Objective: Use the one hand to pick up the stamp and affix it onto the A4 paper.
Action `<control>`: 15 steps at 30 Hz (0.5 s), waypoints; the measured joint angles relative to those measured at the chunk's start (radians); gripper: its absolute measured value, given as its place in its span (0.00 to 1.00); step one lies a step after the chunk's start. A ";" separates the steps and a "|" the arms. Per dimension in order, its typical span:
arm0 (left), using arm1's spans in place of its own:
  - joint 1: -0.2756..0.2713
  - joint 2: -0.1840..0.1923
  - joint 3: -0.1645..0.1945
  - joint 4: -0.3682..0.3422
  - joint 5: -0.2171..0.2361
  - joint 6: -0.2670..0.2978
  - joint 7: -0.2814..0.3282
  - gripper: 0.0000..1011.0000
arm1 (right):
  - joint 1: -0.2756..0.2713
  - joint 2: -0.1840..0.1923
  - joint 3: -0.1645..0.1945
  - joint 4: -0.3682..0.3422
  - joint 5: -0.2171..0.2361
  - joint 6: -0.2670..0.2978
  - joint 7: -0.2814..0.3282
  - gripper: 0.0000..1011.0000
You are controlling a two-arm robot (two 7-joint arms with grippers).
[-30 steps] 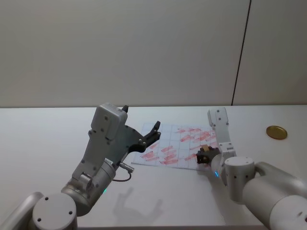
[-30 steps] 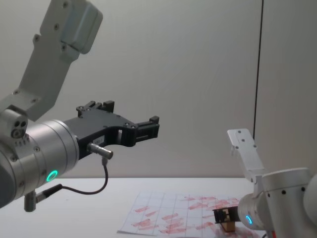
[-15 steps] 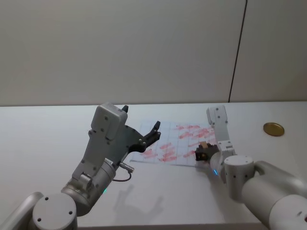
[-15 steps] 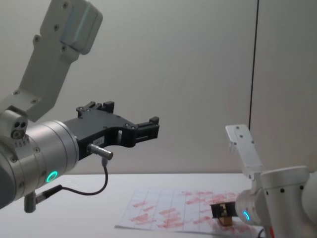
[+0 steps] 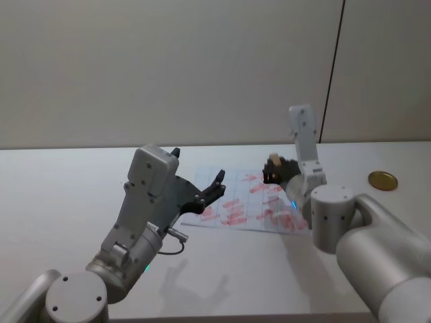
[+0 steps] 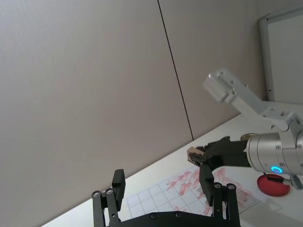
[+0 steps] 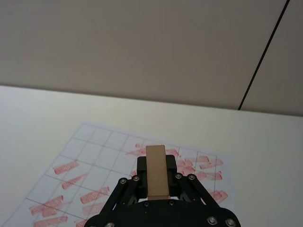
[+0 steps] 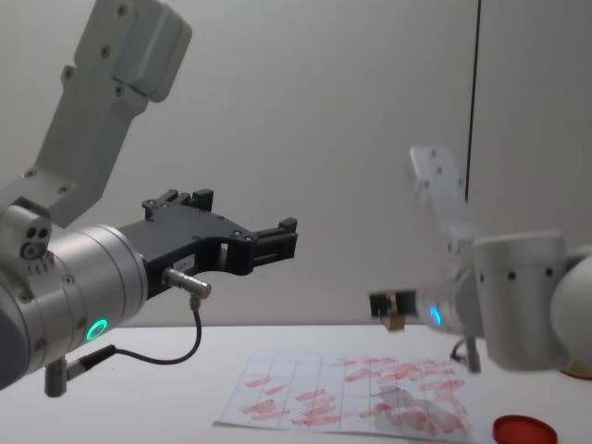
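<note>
Now, what I have on my screens:

Right gripper (image 5: 275,171): I see it in the middle right of the head view, raised above the table (image 5: 60,202); in the chest view it sits at right centre (image 8: 393,305), with a blue-lit ring behind it.
Right fingers (image 7: 138,165): closed on the stamp, one on each side of it in the right wrist view.
Stamp (image 7: 156,171): a tan wooden block clamped in the right gripper, held clear above the sheet; in the head view its top end (image 5: 274,159) pokes up out of the gripper.
A4 paper (image 5: 236,205): lies flat on the table at the centre of the head view, gridded and covered with red oblong marks; in the chest view it fills the lower middle (image 8: 314,393), under the raised stamp.
Left gripper (image 5: 214,187): at the centre left of the head view, held up off the table over the sheet's left edge.
Left fingers (image 6: 118,180): spread wide with nothing between them.
Red ink pad (image 8: 524,430): I find it on the table at the lower right corner of the chest view, just beside the sheet.
Gold disc (image 5: 382,180): on the table at the right edge of the head view, well apart from the sheet.
</note>
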 joint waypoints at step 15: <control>0.000 0.000 0.000 0.000 0.000 0.000 0.000 0.98 | -0.191 0.052 0.003 -0.467 -0.001 0.186 -0.032 0.22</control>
